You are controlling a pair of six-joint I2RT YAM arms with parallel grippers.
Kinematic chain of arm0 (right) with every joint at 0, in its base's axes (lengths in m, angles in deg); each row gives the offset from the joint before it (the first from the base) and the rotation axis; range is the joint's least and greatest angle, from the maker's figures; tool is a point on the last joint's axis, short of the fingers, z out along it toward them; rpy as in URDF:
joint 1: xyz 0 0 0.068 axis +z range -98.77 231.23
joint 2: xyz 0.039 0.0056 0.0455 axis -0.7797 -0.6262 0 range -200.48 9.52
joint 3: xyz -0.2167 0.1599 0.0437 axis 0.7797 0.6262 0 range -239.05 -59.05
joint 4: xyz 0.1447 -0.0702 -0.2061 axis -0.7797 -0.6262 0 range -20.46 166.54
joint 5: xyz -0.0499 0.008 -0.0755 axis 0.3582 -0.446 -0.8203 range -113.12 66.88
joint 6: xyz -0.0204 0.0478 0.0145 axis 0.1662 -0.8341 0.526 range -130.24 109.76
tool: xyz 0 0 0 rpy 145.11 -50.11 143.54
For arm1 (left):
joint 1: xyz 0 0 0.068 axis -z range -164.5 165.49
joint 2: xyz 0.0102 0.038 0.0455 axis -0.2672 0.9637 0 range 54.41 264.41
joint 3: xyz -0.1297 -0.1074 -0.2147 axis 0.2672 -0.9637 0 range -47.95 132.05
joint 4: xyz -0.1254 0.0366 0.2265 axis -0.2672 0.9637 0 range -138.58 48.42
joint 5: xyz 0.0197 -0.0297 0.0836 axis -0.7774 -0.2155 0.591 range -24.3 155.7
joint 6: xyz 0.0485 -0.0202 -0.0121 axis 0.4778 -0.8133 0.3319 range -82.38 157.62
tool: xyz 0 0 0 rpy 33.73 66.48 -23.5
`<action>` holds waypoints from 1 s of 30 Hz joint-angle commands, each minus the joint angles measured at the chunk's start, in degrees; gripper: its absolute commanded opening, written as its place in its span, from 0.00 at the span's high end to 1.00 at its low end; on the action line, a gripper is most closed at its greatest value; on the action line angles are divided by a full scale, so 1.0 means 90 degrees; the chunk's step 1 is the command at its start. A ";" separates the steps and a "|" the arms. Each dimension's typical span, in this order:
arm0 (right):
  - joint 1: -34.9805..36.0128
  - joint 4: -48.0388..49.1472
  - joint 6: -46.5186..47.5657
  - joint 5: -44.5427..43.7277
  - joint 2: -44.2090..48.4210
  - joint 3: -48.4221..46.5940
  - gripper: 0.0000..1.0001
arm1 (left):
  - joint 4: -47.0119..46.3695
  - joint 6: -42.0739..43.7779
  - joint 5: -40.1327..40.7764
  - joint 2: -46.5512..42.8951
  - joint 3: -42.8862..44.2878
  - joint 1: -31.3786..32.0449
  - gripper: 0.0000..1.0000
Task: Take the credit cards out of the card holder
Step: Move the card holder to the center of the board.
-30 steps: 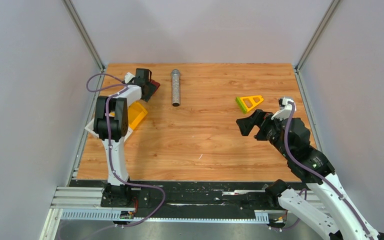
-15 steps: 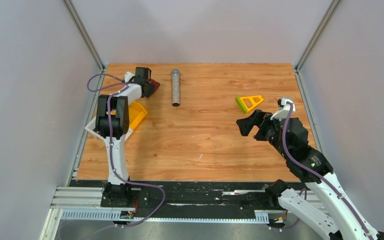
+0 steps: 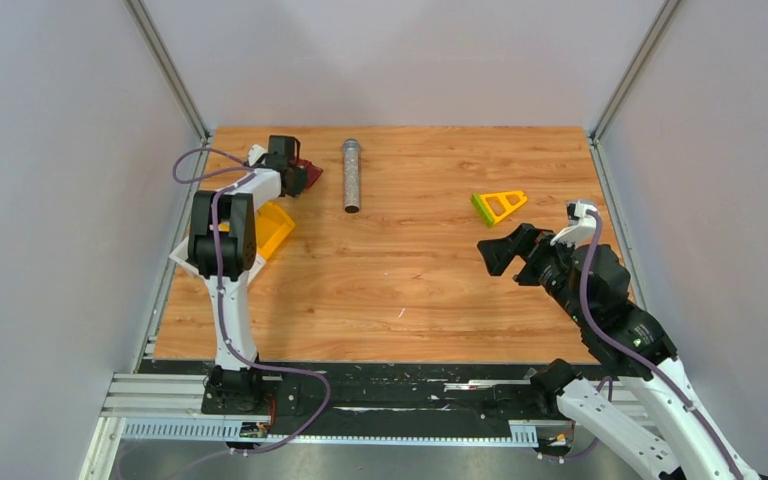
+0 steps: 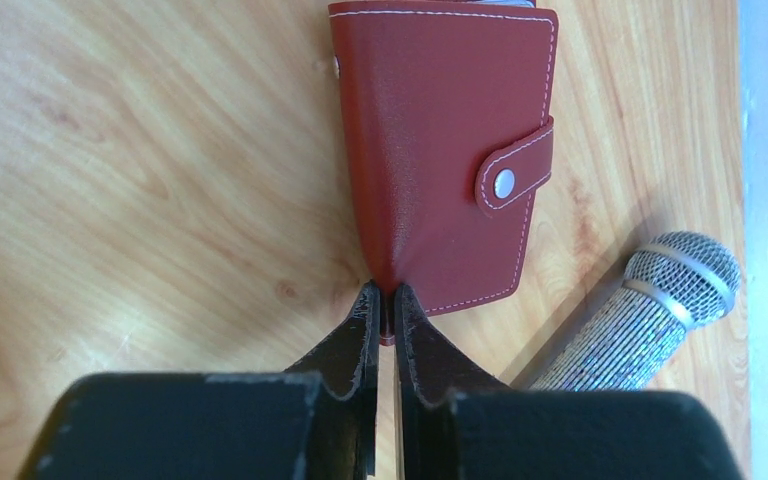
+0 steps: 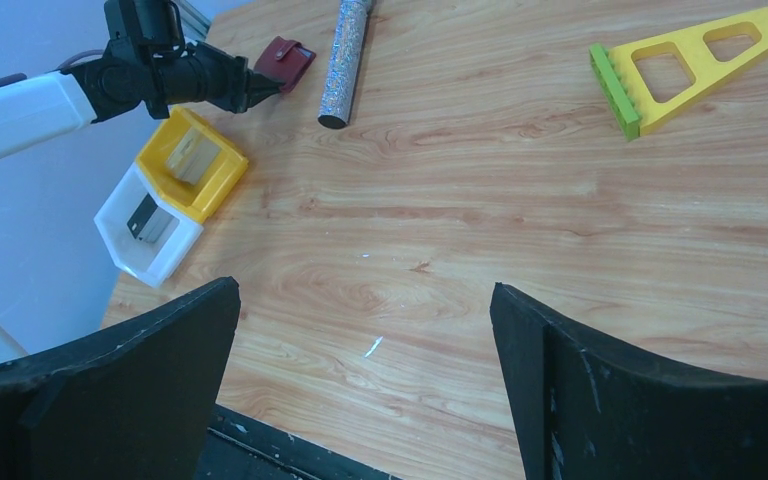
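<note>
Card holder (image 4: 440,150), folded shut, was pinched at its edge by our left gripper (image 4: 385,305); we held our right gripper (image 5: 365,292) wide open above the table (image 5: 460,200).

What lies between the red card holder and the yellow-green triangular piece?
A glittery silver cylinder lies there, near the card holder; the rest of the stretch to the triangular piece is bare, in the top view.
</note>
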 commanded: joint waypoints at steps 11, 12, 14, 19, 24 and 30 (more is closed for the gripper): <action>0.0015 -0.0118 -0.0261 0.0188 0.0439 -0.0057 0.01 | 0.1257 0.0876 0.0155 -0.1358 -0.1022 0.0315 1.00; 0.0015 -0.0150 -0.0268 0.0184 0.0462 -0.0070 0.01 | 0.1262 0.0923 0.0097 -0.1411 -0.1080 0.0336 1.00; 0.0015 -0.0219 -0.0284 0.0179 0.0512 -0.0112 0.01 | 0.1253 0.1016 0.0011 -0.1582 -0.1258 0.0396 1.00; 0.0015 -0.0338 -0.0294 0.0202 0.0647 -0.0182 0.01 | 0.1398 0.1118 -0.0097 -0.1952 -0.1768 0.0686 0.99; 0.0015 -0.0450 -0.0352 0.0297 0.0700 -0.0247 0.01 | 0.1235 0.1271 -0.0164 -0.2224 -0.2256 0.0854 0.99; 0.0015 -0.0507 -0.0427 0.0323 0.0763 -0.0246 0.02 | 0.1321 0.1447 -0.0376 -0.2405 -0.2542 0.0958 0.99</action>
